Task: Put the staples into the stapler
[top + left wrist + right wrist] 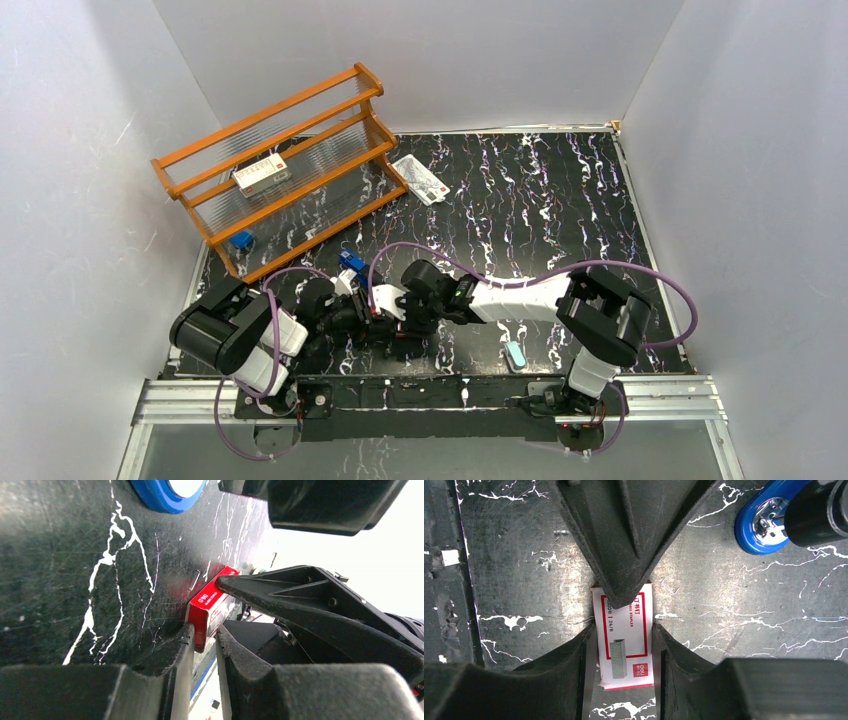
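The staples' small red-and-white box [624,640] sits just over the dark marbled table, held from two sides. My right gripper [621,635] is shut on its long sides. My left gripper [202,632] comes from the opposite end and is shut on the box's red end [207,607], one finger [624,535] lying over the top face. No staple strips show. The blue stapler [352,262] lies just beyond the two grippers, its rounded blue end [760,527] at the upper right of the right wrist view. In the top view the arms hide the box.
An orange rack [290,165] stands at the back left with a larger red-and-white box [262,174] on it. A flat white packet [420,180] lies beside the rack. A small teal object [515,355] rests near the right arm's base.
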